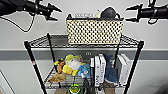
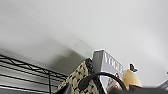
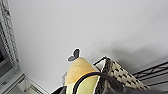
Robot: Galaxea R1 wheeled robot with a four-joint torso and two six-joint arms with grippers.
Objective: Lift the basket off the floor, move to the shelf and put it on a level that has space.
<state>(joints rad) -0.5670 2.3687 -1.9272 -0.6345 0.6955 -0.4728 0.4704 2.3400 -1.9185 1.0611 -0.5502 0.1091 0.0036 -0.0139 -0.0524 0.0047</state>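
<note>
Head view: the woven basket sits centre frame on the wire rack's top tier. Left gripper and right gripper flank it at the upper corners, jaws wide, holding nothing. Placement looks finished; only drawing the arms clear seems left.

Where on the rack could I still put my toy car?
The top tier has bare wire either side of the basket: a wider patch between the basket and the left posts, a narrower one toward the right posts. The tier below is crowded: plush toys on the left, white books on the right.
</note>
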